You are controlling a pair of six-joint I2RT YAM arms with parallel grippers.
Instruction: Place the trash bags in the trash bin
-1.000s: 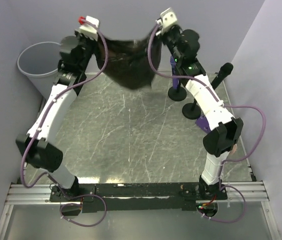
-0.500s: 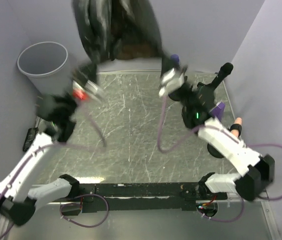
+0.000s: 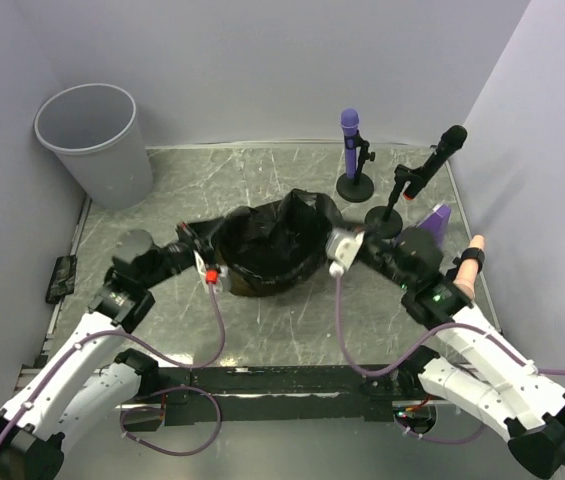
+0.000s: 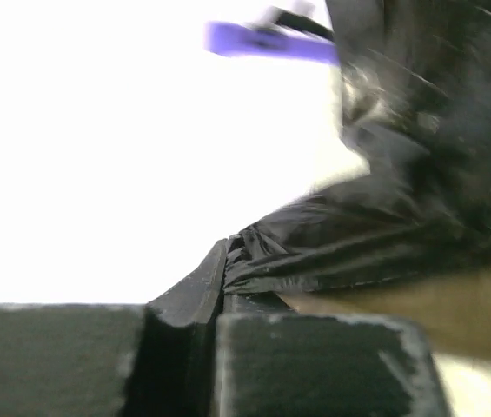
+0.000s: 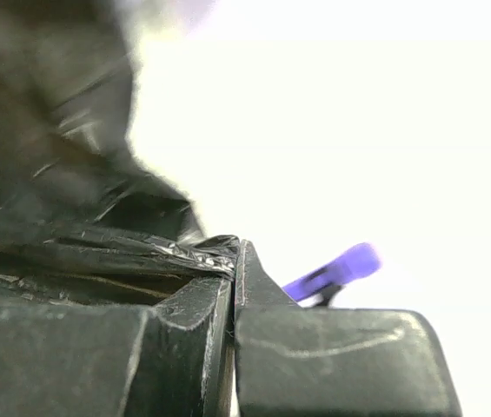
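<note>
Trash bag [image 3: 272, 245], insides obscured, seems pinched by left gripper [image 4: 225, 261], right gripper [image 5: 235, 254].

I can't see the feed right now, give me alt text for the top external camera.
A black trash bag is spread open between two robot arms, the left pincer and the right pincer each shut on one edge. The grey trash bin stands apart at the far left corner, and two microphone stands stand far right.
</note>
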